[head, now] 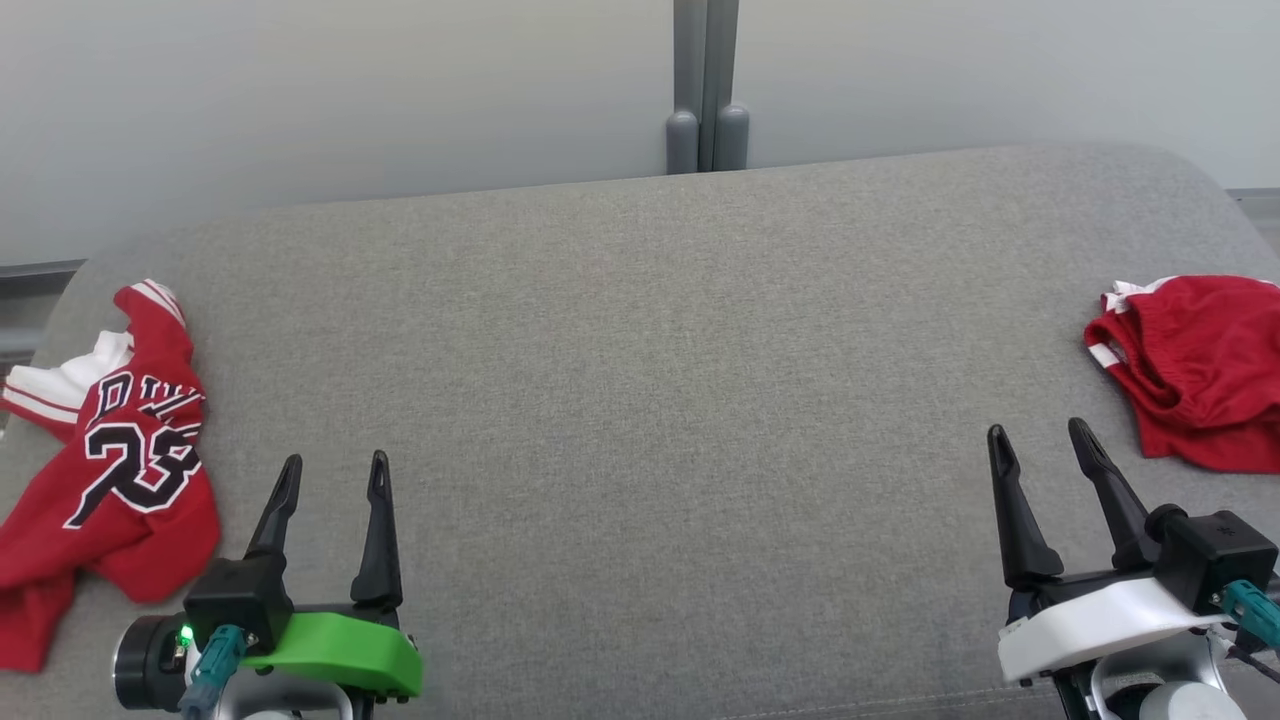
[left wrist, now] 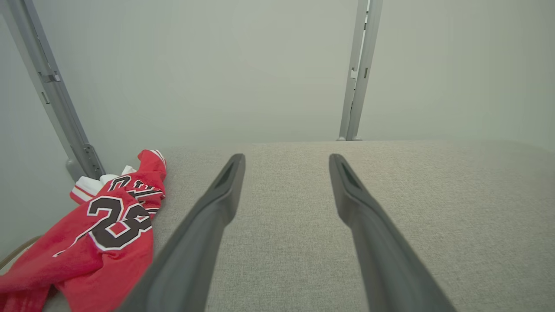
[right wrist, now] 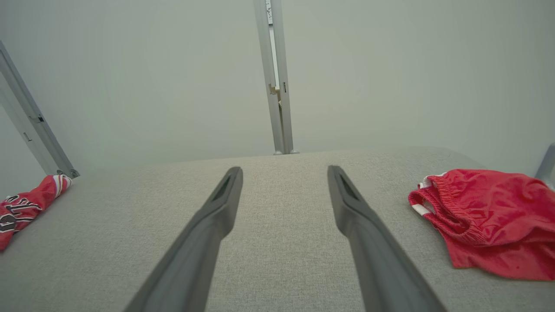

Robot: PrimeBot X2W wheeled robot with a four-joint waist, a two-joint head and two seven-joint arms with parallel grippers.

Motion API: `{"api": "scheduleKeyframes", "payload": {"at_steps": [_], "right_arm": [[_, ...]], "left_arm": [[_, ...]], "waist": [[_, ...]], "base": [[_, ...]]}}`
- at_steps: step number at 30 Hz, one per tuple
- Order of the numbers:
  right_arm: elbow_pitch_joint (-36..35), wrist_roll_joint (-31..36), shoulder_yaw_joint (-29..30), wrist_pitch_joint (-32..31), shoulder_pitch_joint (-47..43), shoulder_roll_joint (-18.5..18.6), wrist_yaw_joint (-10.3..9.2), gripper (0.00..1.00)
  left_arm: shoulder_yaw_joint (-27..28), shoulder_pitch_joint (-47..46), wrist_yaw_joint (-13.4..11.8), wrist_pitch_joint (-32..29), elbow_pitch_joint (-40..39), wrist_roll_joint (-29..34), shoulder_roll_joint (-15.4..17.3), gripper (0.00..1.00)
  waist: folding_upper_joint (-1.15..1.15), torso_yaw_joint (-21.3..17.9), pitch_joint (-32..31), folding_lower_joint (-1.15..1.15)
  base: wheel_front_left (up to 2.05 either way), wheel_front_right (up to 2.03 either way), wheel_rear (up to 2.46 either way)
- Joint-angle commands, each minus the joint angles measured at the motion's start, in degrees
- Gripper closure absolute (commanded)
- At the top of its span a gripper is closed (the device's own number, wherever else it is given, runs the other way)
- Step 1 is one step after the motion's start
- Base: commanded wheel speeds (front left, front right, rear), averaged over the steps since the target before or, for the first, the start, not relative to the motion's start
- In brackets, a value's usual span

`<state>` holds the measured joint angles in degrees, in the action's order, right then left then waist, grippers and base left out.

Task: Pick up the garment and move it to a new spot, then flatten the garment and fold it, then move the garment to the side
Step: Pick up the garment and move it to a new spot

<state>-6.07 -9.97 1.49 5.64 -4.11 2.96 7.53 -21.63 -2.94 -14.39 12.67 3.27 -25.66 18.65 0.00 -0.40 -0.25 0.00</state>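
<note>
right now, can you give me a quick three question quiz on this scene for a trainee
1. True or false: the left gripper is holding the numbered jersey.
2. Which garment lies nearest the right gripper on the grey cushion? A. white towel B. red shorts C. blue sock
3. Fill in: both grippers' jaws stand ____.
Key: 1 false, the jersey lies loose beside it; 2 B; 3 open.

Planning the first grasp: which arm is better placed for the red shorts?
Right. Its open jaws sit just beside the red shorts; the left arm is across the cushion, by the jersey.
</note>
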Motion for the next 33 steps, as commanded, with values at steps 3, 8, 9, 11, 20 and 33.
{"api": "scheduleKeyframes", "payload": {"at_steps": [3,8,9,11,20,33], "right_arm": [[-0.70,-0.41,-0.71,0.35,0.34,0.02,-0.08,0.00],[-0.64,-0.27,-1.86,0.07,1.24,0.23,-0.08,0.00],[-0.63,-0.30,-1.99,0.06,1.36,0.22,-0.08,0.00],[-0.48,-0.47,-2.21,0.14,1.56,0.21,-0.08,0.00],[0.25,-1.07,-4.28,0.41,2.13,0.14,-0.08,0.00],[0.79,-1.27,-5.50,0.03,3.06,0.09,-0.08,0.00]], "left_arm": [[0.74,-1.63,-0.55,0.20,0.04,0.20,0.49,0.00],[1.73,-2.54,-0.91,0.58,-0.51,0.33,1.18,0.00],[1.91,-2.59,-0.99,0.66,-0.67,0.27,1.30,0.00],[2.19,-2.65,-1.12,0.68,-0.82,0.13,1.47,0.00],[3.28,-1.45,-1.98,1.26,-1.88,-0.93,0.63,0.00],[4.32,-1.30,-2.04,2.10,-2.08,-1.56,-1.03,0.00]], "waist": [[0.00,3.24,0.54,0.00],[0.00,9.08,0.97,0.00],[0.00,10.39,1.08,0.00],[0.00,13.09,1.24,0.00],[0.00,21.78,2.06,0.00],[0.00,26.36,3.29,0.00]], "base": [[0.00,0.00,0.00],[0.00,0.00,0.00],[0.00,0.00,0.00],[0.00,0.00,0.00],[0.00,0.00,0.00],[0.00,0.00,0.00]]}}
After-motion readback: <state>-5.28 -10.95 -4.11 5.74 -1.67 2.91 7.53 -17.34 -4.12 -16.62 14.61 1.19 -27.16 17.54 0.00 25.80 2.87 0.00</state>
